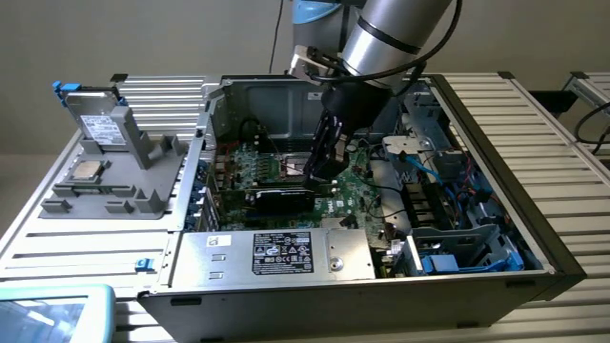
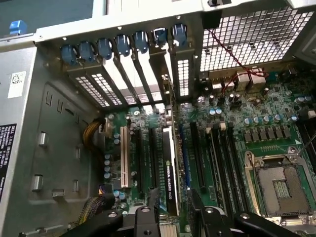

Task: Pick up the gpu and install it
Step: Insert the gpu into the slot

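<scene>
Nearest the wrist camera we find the gripper (image 2: 174, 193), its jaws parted wider than the card and standing one to each side of the near end of the gpu (image 2: 172, 163). Blue slot plastic shows between card and gripper on one side, so we judge that nothing is clamped. The gpu stands upright on its edge in an expansion slot of the motherboard (image 2: 224, 143), directly ahead of the gripper. Its long axis runs from the jaws toward the rear wall of the case (image 1: 333, 307) and the row of slot covers (image 2: 106, 84) under blue clips (image 2: 122, 45). Lettering along the card's upper edge reads NVIDIA QUADRO; the model code after it is unclear. Print on the power supply label (image 1: 282, 251), by the case's near edge, is too small to read.
</scene>
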`<state>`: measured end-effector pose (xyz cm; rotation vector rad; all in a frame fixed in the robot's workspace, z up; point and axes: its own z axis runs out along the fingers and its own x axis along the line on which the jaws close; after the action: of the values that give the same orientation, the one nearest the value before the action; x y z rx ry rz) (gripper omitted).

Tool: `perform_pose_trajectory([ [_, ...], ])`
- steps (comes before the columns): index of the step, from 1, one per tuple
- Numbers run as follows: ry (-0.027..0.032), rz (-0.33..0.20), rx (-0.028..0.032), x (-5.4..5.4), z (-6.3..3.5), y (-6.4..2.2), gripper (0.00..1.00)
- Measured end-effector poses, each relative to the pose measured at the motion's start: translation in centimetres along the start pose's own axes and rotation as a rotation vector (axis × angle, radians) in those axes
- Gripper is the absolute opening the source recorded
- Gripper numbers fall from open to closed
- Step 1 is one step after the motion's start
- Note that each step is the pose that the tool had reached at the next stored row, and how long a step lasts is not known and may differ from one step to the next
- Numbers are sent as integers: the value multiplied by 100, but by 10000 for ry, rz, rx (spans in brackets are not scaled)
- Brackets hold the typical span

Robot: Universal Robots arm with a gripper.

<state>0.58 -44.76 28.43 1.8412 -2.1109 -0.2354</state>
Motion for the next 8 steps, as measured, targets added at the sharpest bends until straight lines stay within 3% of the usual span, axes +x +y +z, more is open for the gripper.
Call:
perform_pose_trajectory([
  [3, -79, 42, 479, -10, -2, 0, 36],
  [5, -139, 59, 740, -12, -2, 1, 36],
  [7, -221, 57, 899, -13, -2, 1, 36],
  [8, -292, 41, 946, -13, -1, 1, 36],
])
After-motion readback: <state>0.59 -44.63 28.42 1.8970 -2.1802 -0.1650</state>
